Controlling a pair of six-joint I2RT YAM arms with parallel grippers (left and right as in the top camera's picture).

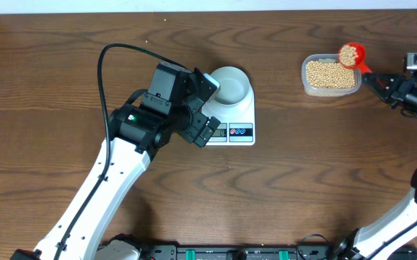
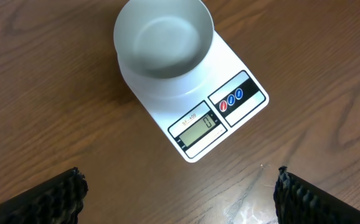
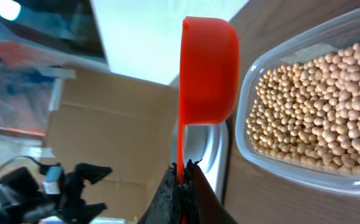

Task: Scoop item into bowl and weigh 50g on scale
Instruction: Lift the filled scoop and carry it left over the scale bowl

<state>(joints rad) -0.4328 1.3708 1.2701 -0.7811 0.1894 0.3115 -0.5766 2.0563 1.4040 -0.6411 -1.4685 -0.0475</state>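
The pale bowl [image 1: 231,85] stands empty on the white scale [image 1: 239,120]; in the left wrist view the bowl [image 2: 163,46] is empty and the scale [image 2: 220,118] display reads 0. My left gripper [image 1: 207,130] hovers open over the left edge of the scale, its fingers [image 2: 179,193] spread wide. My right gripper [image 1: 382,84] is shut on the handle of a red scoop [image 1: 353,55] filled with beans, held above the right end of the clear tub of beans [image 1: 330,74]. In the right wrist view the scoop [image 3: 208,68] is seen side-on beside the beans [image 3: 311,106].
A black cable [image 1: 104,79] loops over the left arm. The wooden table's far edge [image 1: 194,10] runs along the top. A cardboard box [image 3: 105,143] and clutter lie beyond the table in the right wrist view.
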